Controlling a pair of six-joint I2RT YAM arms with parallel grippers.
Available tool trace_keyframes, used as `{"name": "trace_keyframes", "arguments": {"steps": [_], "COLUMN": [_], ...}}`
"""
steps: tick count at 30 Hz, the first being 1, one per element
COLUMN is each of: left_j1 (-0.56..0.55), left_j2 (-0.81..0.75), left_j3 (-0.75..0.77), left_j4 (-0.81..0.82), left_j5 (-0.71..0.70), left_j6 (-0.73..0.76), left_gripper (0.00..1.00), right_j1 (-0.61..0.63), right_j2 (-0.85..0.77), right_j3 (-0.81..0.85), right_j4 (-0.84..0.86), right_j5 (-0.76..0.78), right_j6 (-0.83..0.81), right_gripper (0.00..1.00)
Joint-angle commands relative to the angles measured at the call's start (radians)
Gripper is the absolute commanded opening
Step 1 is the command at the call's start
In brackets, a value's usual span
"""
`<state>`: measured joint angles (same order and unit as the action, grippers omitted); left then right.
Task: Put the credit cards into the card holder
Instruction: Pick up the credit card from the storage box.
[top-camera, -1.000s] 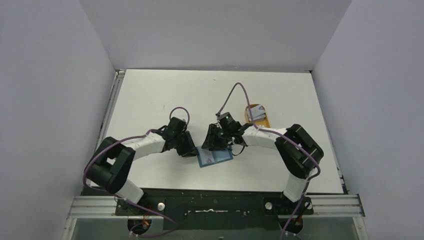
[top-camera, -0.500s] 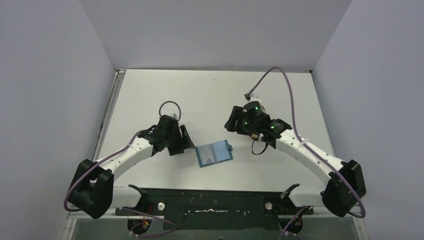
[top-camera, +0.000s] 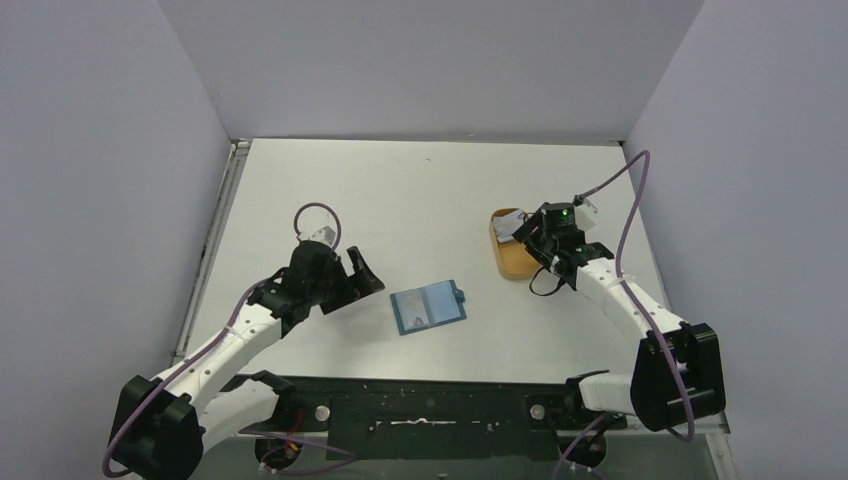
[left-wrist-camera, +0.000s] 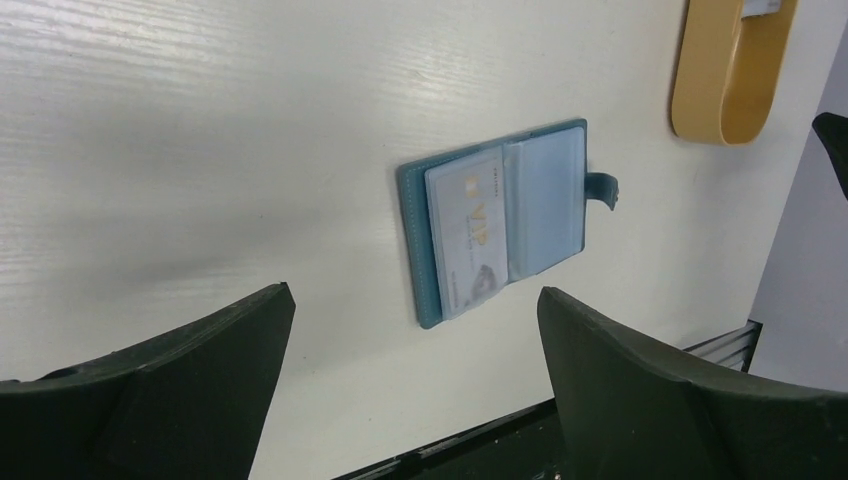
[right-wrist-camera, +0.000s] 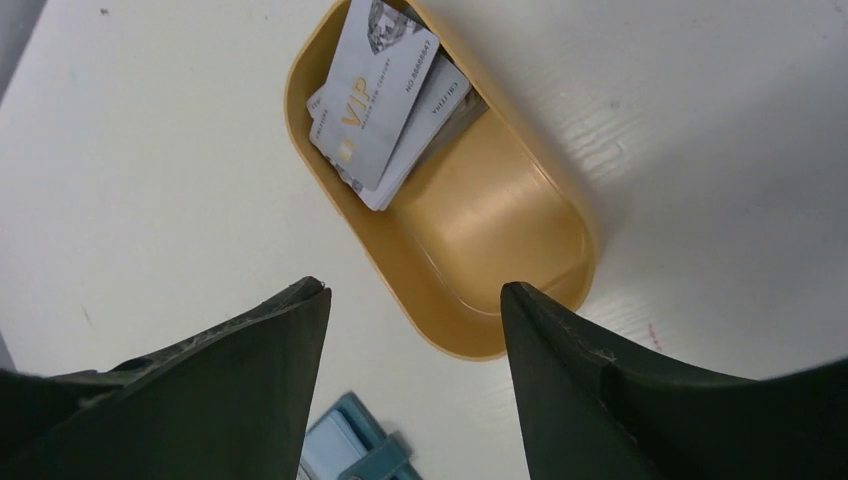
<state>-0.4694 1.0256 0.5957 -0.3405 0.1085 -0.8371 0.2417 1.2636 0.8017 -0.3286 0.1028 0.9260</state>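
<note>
The teal card holder (top-camera: 428, 308) lies open and flat on the table, with one silver credit card (left-wrist-camera: 468, 235) in its left clear sleeve. My left gripper (top-camera: 368, 275) hovers to the left of it, open and empty; in the left wrist view the card holder (left-wrist-camera: 500, 225) lies ahead of the gripper (left-wrist-camera: 415, 293), apart from it. More credit cards (right-wrist-camera: 375, 95) are stacked at the far end of the orange tray (right-wrist-camera: 470, 230). My right gripper (right-wrist-camera: 415, 287) hangs open above the tray's near end, holding nothing. A corner of the card holder (right-wrist-camera: 345, 450) shows below it.
The orange oval tray (top-camera: 515, 268) sits right of centre, about a hand's width from the card holder. White walls enclose the table on three sides. A black rail (top-camera: 420, 410) runs along the near edge.
Both arms have drawn away from the card holder. The left one pulled back to the left and opened wide. The right one swung right over the tray and opened further.
</note>
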Motion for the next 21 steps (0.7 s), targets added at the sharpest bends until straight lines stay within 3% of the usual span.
{"name": "trace_keyframes", "arguments": {"steps": [1,8,21], "left_j1": [0.005,0.005,0.006], "left_j2": [-0.027,-0.012,0.012], "left_j3": [-0.014,-0.019,-0.009], "left_j4": [0.046,0.054,0.066], "left_j5": [0.007,0.017,0.026], "left_j6": [-0.025,-0.037,-0.023], "left_gripper": [0.91,0.88,0.87], "right_j1": [-0.019,-0.018,-0.001], "right_j2": [0.066,0.263,0.428], "right_j3": [0.008,0.078,0.132], "right_j4": [0.202,0.236,0.31], "right_j5": [0.089,0.089,0.1], "right_j6": [0.184,0.306,0.356], "right_gripper": [0.63,0.63,0.67]}}
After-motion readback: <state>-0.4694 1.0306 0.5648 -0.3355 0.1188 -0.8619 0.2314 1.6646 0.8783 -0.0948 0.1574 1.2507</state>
